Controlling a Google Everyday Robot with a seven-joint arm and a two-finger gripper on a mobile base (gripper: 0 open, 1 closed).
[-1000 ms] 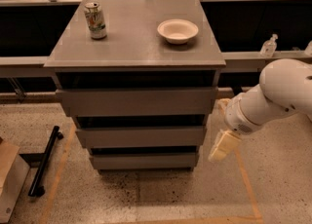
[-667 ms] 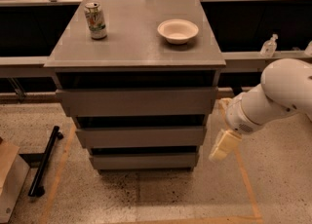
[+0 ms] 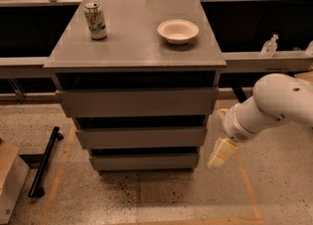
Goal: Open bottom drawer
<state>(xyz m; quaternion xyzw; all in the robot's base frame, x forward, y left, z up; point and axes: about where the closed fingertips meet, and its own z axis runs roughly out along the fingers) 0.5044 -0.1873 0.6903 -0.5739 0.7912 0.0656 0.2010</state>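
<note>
Bottom drawer (image 3: 144, 162) sat closed; pincer (image 3: 222, 153) hung just right of its front, not touching; grip was open.

Cabinet (image 3: 137, 48): a can (image 3: 95, 20) stands upright at the left of its top, and a bowl (image 3: 178, 31) at the right. The bottom drawer (image 3: 144, 161) is the lowest of the cabinet's three fronts. The gripper (image 3: 221, 153), on a white arm (image 3: 274, 104), hangs just right of the cabinet, level with that drawer.
</note>
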